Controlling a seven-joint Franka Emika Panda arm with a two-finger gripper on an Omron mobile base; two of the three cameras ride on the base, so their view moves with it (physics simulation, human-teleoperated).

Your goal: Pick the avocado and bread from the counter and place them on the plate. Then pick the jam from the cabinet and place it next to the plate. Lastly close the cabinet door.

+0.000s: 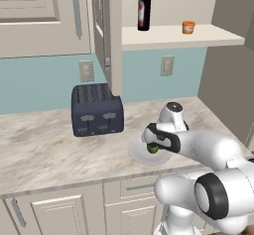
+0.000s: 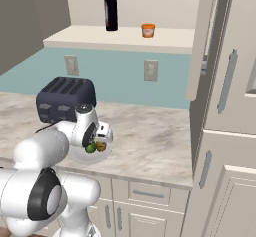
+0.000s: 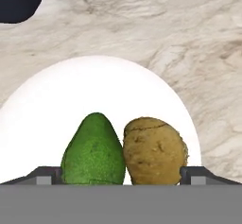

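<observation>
The green avocado [image 3: 93,152] and the brown bread [image 3: 153,152] lie side by side, touching, on the white plate [image 3: 94,90] on the counter [image 1: 49,149]. My gripper [image 3: 122,176] hovers just above them, open, with one fingertip outside each item and neither gripped. From the left base view the avocado [image 1: 153,148] peeks out under the hand over the plate [image 1: 136,152]. The orange jam [image 1: 188,27] stands on the shelf of the open cabinet [image 1: 106,26], and the right base view shows the jam [image 2: 148,30] too.
A dark toaster [image 1: 96,110] stands on the counter just left of the plate. A tall wine bottle [image 1: 144,8] shares the shelf, left of the jam. The open cabinet door [image 2: 205,41] juts out over the counter. Wall sockets sit on the blue backsplash.
</observation>
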